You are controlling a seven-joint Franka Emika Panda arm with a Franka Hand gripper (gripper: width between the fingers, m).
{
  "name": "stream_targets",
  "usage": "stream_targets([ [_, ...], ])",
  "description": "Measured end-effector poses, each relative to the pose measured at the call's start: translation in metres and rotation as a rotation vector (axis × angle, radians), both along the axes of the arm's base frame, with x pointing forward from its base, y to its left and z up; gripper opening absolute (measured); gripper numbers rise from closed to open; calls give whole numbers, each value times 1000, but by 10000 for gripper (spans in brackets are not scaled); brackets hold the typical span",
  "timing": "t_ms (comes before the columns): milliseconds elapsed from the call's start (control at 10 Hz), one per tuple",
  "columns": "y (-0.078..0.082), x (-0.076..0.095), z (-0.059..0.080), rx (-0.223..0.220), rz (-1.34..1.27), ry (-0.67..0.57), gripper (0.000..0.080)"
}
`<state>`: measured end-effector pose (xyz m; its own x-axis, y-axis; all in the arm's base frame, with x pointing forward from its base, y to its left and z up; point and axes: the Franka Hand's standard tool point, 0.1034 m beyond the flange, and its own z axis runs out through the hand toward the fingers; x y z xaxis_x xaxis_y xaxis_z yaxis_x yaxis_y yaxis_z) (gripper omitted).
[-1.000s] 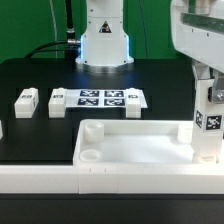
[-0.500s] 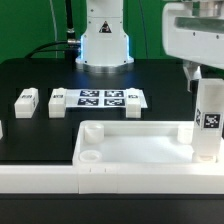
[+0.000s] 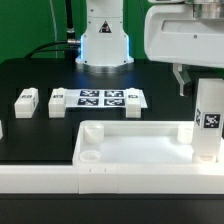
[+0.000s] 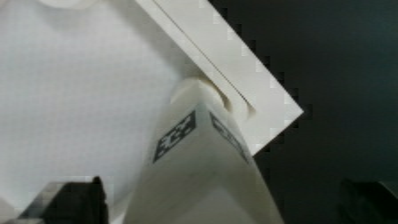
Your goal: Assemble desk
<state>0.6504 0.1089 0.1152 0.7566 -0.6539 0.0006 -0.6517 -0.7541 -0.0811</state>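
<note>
The desk's white tray-like tabletop lies at the front of the black table. One white leg with a square marker stands upright in its corner socket on the exterior view's right. My gripper hangs just above that leg's top, open, with one finger showing beside it. In the wrist view the leg rises from the tabletop between the spread fingers of the gripper, and nothing is held. Two loose legs lie on the exterior view's left.
The marker board lies flat behind the tabletop. The arm's base stands at the back. A long white rail runs along the front edge. A further white piece shows at the exterior view's left edge.
The gripper has opened off the leg. The leg stays upright in the corner socket.
</note>
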Motion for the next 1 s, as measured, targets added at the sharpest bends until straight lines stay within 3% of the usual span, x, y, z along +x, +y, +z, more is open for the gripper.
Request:
stream_targets([
  [200, -1, 0, 0, -43, 430, -22, 649],
  [500, 0, 0, 0, -39, 397, -21, 646],
  [700, 1, 0, 0, -31, 300, -16, 313],
  [1000, -1, -1, 0, -18, 77, -2, 291],
])
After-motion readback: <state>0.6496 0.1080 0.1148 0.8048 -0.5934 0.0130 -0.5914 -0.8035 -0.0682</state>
